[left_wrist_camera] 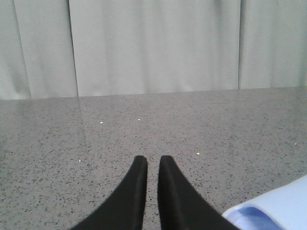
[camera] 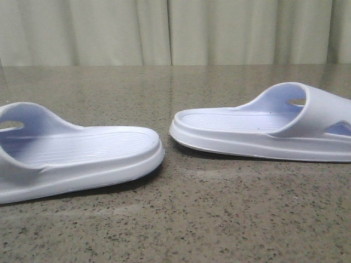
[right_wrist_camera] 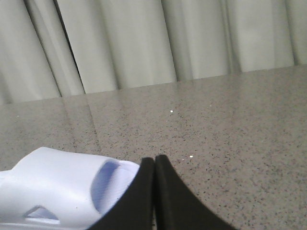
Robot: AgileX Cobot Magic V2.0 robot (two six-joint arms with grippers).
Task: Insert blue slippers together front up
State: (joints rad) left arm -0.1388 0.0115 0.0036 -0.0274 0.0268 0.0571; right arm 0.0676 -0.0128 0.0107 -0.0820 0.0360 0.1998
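— On the front camera, I count two blue slippers: the left slipper (camera: 77, 159) and the right slipper (camera: 263, 129), both sole-down on the speckled stone tabletop (camera: 219, 219), heels turned toward each other with a bare gap between them.

— Where do they lie against your grippers?

— On the left wrist camera only a corner of the left slipper (left_wrist_camera: 276, 208) shows, just beside the left gripper (left_wrist_camera: 152, 165) and not touching it. On the right wrist camera the right slipper (right_wrist_camera: 62, 191) lies right next to the right gripper (right_wrist_camera: 154, 165); I cannot tell whether they touch.

— And the jaws?

— The left pair stands a narrow slit apart, holding nothing. The right pair is pressed together, empty.

— Shapes, materials?

— Each slipper is pale blue-white moulded foam: a thick sole, a ribbed footbed, a wide strap with cut-outs. The fingers (right_wrist_camera: 177, 201) are black, smooth and tapered. Pleated pale curtains (camera: 175, 30) hang behind the table.
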